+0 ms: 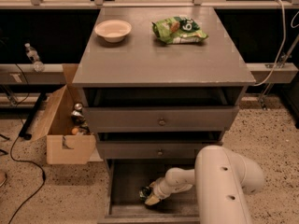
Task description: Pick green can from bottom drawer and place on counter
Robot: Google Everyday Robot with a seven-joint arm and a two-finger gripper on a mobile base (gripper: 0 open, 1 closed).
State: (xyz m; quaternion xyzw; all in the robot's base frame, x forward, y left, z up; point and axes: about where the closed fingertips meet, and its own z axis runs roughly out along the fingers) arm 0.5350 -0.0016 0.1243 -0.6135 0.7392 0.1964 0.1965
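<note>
The bottom drawer [122, 190] is pulled open under the cabinet. The green can [145, 192] lies inside it near the middle front, mostly hidden by my gripper. My gripper [150, 197] reaches down into the drawer from the white arm [219, 181] at the right and sits right at the can. The counter [161, 55] is the wide grey top of the cabinet, far above the gripper.
A white bowl [113, 30] and a green snack bag [179, 29] lie on the counter's back half. Two knobbed drawers [161, 121] sit above the open one. An open cardboard box [65, 127] with items stands left of the cabinet. Cables run on the floor at left.
</note>
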